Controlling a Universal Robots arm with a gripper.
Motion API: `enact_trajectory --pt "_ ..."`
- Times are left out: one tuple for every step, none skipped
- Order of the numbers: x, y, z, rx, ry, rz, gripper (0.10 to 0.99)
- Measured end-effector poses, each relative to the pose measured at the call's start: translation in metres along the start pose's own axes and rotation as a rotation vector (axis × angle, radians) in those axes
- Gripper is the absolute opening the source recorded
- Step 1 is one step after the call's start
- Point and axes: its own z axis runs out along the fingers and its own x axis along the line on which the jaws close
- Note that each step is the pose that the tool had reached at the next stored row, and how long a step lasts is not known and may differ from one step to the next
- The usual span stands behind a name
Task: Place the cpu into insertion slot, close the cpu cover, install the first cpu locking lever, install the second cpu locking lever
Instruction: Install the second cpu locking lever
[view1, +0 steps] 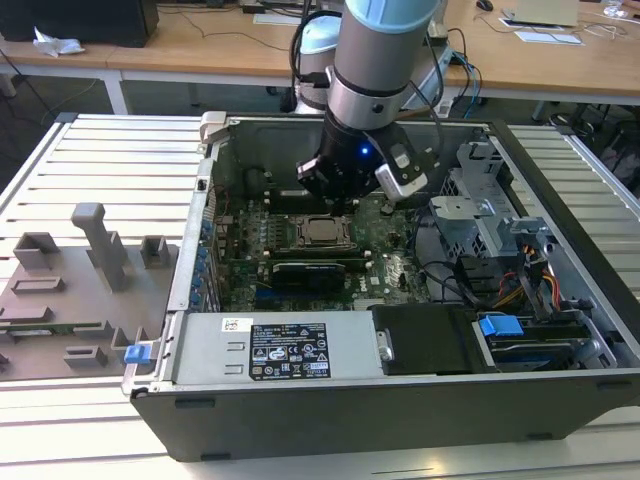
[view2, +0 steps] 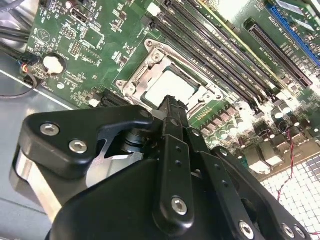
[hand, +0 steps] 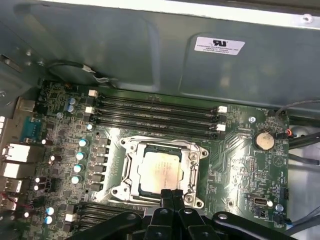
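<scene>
The cpu (view1: 322, 231) lies flat in the insertion slot (view1: 296, 243) on the green board inside the open computer case. Its pale silvery top shows in both wrist views (hand: 159, 170) (view2: 169, 86). The cpu cover (hand: 192, 162), a metal frame with a square window, lies down flat around the chip. My gripper (hand: 170, 195) hovers just above the edge of the socket, fingers pressed together and holding nothing. In the second wrist view the gripper (view2: 173, 103) hides one edge of the chip. In the exterior view the gripper (view1: 345, 198) hangs just behind the socket.
Long black memory slots (hand: 155, 112) run beside the socket, with a coin cell (hand: 263, 140) nearby. A black expansion card (view1: 310, 272), a power supply box (view1: 290, 350) and a drive cage (view1: 480, 215) crowd the case. A grey fixture tray (view1: 70, 290) lies outside on the exterior view's left.
</scene>
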Motion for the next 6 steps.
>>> enact_trajectory --pt "0.0000 0.0001 -0.0004 0.000 0.0000 0.000 0.106" --pt "0.0000 0.0001 -0.0005 0.000 0.0001 0.000 0.106" --pt "0.0000 0.0001 -0.0005 0.000 0.0000 0.000 0.106" --pt "0.0000 0.0001 -0.0005 0.000 0.0000 0.000 0.106" --pt "0.0000 0.0001 -0.0005 0.000 0.0000 0.000 0.106" --pt "0.0000 0.0001 -0.0006 0.000 0.0000 0.000 0.106"
